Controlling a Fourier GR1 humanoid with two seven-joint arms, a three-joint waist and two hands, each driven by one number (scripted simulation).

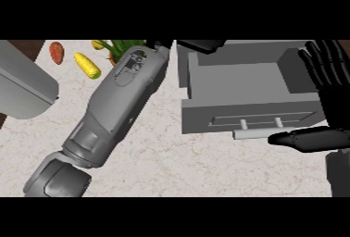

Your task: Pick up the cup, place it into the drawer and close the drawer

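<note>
Nearest, the right hand rests open beside the drawer's handle. The drawer stands open on the tabletop. Beyond, the left hand hangs at its back rim (grip unreadable; cup unseen, perhaps under it). Lower well inside before releasing.

A pale, marble-veined counter fills most of the frame. At the upper left sits a big grey box-like unit with rounded corners, cut off by the frame's left edge. A strip of dark brown surface shows beyond it. Right of that, near the top, lies 1 reddish-brown oval vegetable. Just beside it is 1 yellow corn cob with a green tip, lying at a slant. Further right along the top edge are a smaller yellow piece, some green leaves and a sliver of orange, all partly hidden.
</note>
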